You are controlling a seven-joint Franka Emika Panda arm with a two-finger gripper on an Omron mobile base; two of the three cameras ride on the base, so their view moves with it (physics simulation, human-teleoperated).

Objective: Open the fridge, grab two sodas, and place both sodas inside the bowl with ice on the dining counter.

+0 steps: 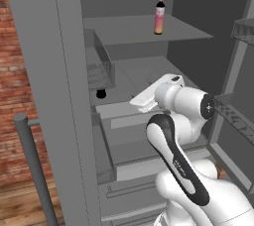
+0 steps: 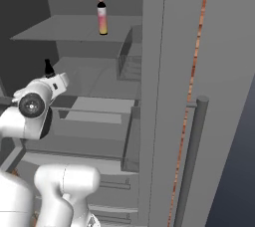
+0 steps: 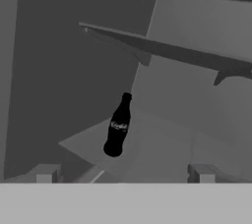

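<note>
Standing open, the fridge, doors swung wide, grey shelves bare apart from two drinks. Resting upright near the front edge of the upper shelf, the slim pink-orange soda bottle with tan cap and black neck, also showing in the right base view. Sitting on the lower shelf, toward the fridge's left side, the small dark soda bottle, leaning in the hand view because of the camera's roll; peeking just above the arm's wrist in the right base view, and showing as a dark spot low beside the clear door bin in the left base view. Reaching into the fridge at the level of the lower shelf, the white arm, its gripper spread wide, fingertips well apart at the bottom of the hand view, holding nothing. Lying ahead of the gripper, the dark bottle, between the lines of the two fingertips yet clearly apart from them, not touching either.
</note>
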